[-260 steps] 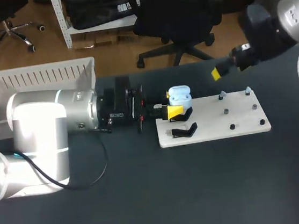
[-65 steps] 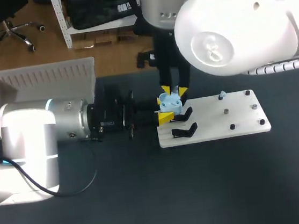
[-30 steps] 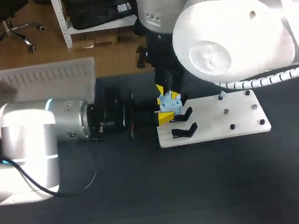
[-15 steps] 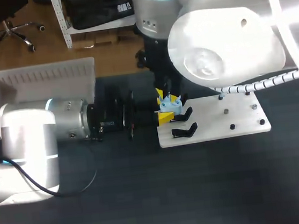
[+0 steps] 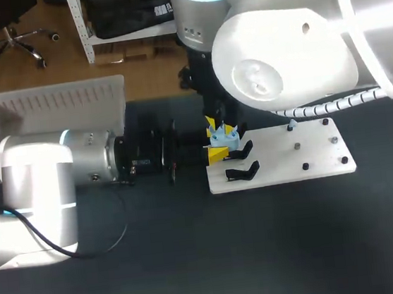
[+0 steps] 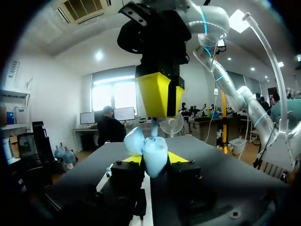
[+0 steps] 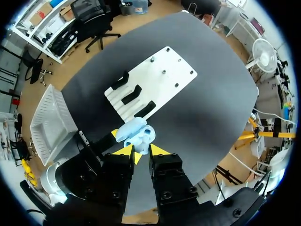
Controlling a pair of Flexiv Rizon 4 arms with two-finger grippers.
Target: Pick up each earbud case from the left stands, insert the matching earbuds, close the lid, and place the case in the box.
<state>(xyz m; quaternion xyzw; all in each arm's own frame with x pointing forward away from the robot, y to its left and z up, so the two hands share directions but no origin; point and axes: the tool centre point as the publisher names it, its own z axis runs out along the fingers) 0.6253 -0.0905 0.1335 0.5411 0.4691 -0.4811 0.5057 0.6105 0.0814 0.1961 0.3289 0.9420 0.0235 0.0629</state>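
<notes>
A light-blue earbud case (image 5: pixel 223 140) hangs over the left edge of the white board (image 5: pixel 290 161), lid open, with my left gripper (image 5: pixel 218 144) shut on its sides. In the left wrist view the case (image 6: pixel 153 151) sits between the yellow tips of my left gripper (image 6: pixel 154 160). My right gripper (image 5: pixel 221 126) points straight down onto it, shut on a thin light-blue earbud (image 6: pixel 154 126) whose lower end meets the open case. From the right wrist the case (image 7: pixel 135 130) lies just beyond my right gripper (image 7: pixel 142 150). One more earbud (image 5: pixel 292 122) stands on a peg.
Three black stands (image 5: pixel 242 172) sit on the board's left part, with several small dark pegs (image 5: pixel 304 167) to their right. The white slatted box (image 5: pixel 49 103) stands at the table's back left. My right arm's bulk hangs over the table's back middle.
My right arm's upper bulk has drifted a little to the left overhead, and its gripper stays down on the case. The left arm and the case have not moved.
</notes>
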